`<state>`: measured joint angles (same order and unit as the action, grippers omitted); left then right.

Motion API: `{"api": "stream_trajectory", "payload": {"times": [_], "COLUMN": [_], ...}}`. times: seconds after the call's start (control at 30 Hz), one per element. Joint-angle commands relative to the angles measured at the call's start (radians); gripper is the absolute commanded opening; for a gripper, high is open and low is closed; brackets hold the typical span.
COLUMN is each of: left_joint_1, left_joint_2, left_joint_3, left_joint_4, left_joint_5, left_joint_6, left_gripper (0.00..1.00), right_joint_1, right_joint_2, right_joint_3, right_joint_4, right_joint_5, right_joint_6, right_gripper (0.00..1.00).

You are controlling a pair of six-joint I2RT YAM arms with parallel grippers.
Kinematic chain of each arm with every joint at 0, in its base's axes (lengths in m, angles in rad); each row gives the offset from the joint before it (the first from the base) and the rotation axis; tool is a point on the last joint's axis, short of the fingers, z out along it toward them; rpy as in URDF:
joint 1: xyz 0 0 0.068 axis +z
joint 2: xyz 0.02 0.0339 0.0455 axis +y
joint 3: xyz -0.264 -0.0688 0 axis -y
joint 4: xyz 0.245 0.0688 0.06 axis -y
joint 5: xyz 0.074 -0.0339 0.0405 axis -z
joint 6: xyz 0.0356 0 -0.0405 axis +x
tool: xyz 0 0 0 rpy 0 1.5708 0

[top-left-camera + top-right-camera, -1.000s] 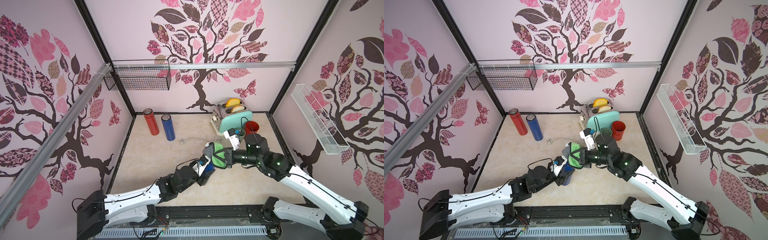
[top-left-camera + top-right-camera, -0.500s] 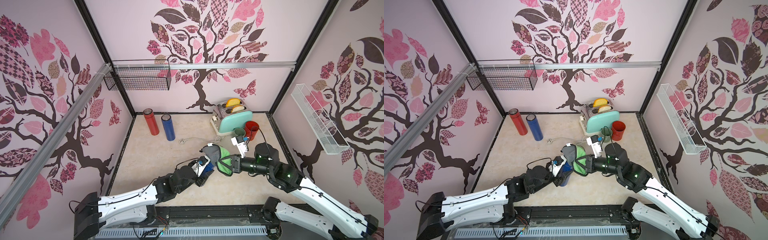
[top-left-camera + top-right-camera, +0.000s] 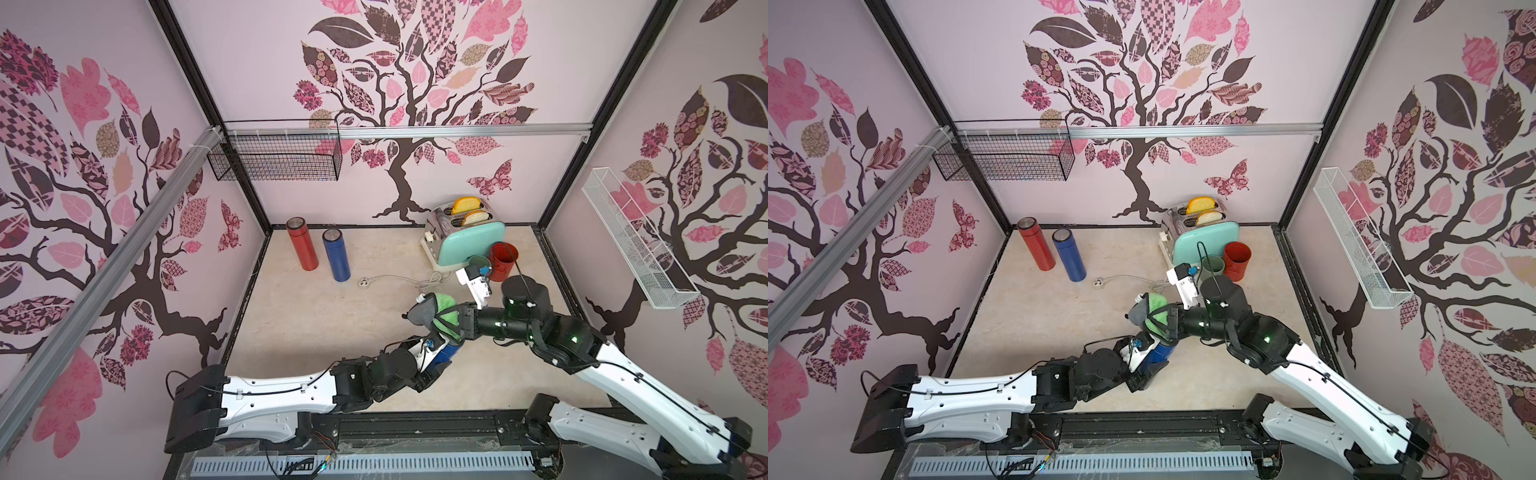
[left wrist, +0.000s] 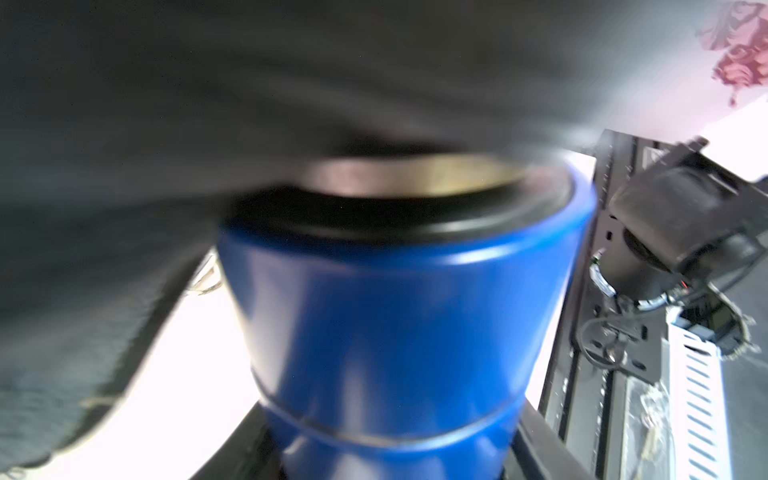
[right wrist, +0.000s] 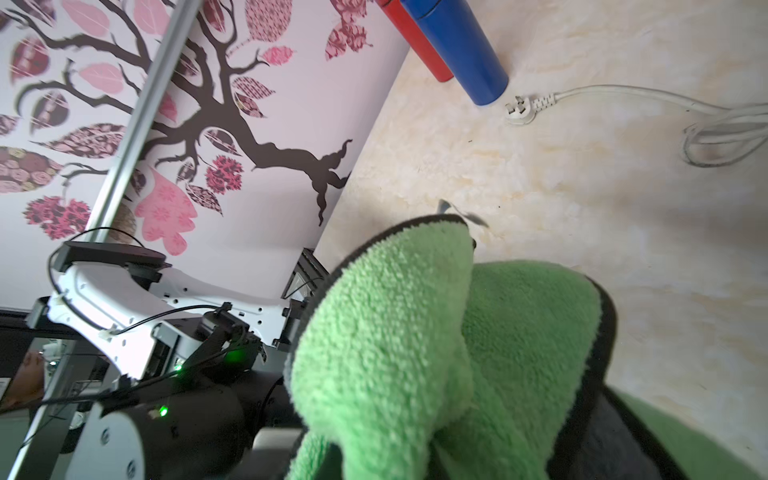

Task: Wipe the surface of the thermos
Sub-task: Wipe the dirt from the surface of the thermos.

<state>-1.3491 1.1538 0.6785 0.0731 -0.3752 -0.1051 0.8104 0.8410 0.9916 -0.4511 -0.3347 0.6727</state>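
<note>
A blue thermos point(image 3: 449, 353) point(image 3: 1163, 353) stands near the table's front middle. My left gripper point(image 3: 434, 370) point(image 3: 1144, 370) is shut on its upper body. In the left wrist view the thermos point(image 4: 395, 311) fills the middle, with a black finger point(image 4: 540, 451) beside it. A green and grey cloth point(image 3: 441, 312) point(image 3: 1156, 312) point(image 5: 395, 332) lies bunched over the thermos top. My right gripper point(image 3: 454, 323) point(image 3: 1169, 323) is shut on it from the right. The blurred grey cloth point(image 4: 208, 104) overhangs the metal rim. The cloth hides the right jaws in the right wrist view.
A red thermos point(image 3: 302, 243) and another blue thermos point(image 3: 336, 255) stand at the back left. A teal toaster point(image 3: 465, 241), a green cup point(image 3: 478, 262) and a red cup point(image 3: 503, 262) sit at the back right. A white plug and cord point(image 3: 365, 282) lie mid-table.
My right arm has moved only a little, keeping the cloth at the thermos top. The left arm and thermos have moved toward the right.
</note>
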Motion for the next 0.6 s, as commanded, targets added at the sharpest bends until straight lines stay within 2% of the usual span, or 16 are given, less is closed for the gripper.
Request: {"api": "stream_trajectory", "payload": {"times": [0.0, 0.07, 0.17, 0.4, 0.57], "left_joint_1": [0.003, 0.003, 0.003, 0.004, -0.017], "left_joint_2": [-0.068, -0.088, -0.092, -0.017, 0.074], "left_joint_3": [0.011, 0.005, 0.015, 0.023, 0.062], "left_joint_4": [0.060, 0.056, 0.027, 0.035, 0.060], "left_joint_5": [-0.095, -0.108, -0.107, -0.040, -0.001], "left_joint_6": [-0.074, -0.083, -0.087, -0.119, -0.094], "left_gripper": [0.00, 0.00, 0.00, 0.00, 0.00], "right_joint_1": [0.007, 0.007, 0.006, 0.007, 0.006], "right_joint_2": [-0.164, -0.258, -0.315, -0.155, -0.054], "right_joint_3": [-0.048, -0.072, -0.094, -0.008, 0.031], "right_joint_4": [-0.082, -0.138, -0.167, -0.103, -0.085], "right_joint_5": [0.027, 0.053, 0.053, 0.015, 0.004], "right_joint_6": [0.066, 0.093, 0.114, 0.047, 0.017], "right_gripper": [0.00, 0.00, 0.00, 0.00, 0.00]}}
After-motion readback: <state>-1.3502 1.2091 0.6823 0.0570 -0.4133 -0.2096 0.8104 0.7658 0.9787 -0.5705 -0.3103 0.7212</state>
